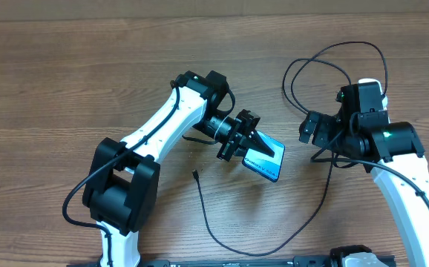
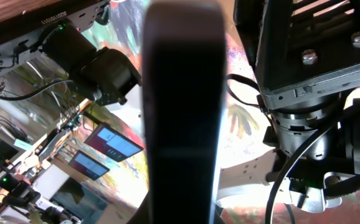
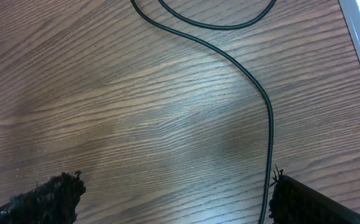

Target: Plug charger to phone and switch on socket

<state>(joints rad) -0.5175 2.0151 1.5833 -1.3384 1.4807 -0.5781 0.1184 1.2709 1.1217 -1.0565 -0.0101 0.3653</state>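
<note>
The charger's (image 3: 271, 121) connector tip (image 1: 195, 175) lies on the table (image 1: 66, 67), pointing toward the far edge. The cable looks limp and light, so I judge it best pinched just behind that tip. My left gripper (image 1: 257, 146) is clenched on the phone (image 1: 268, 165), which is stiff and slick. Its screen faces up and its long axis seems to run on from my fingers. My right gripper (image 3: 174, 196) gapes, empty.

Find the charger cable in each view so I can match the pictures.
Overhead: the charger cable loops at upper right, swings along the bottom edge and ends in a loose tip left of centre.
Left wrist: not in it.
Right wrist: it runs from top centre down to lower right.
Shared landmark: the wooden table, seen in all three views.
</note>
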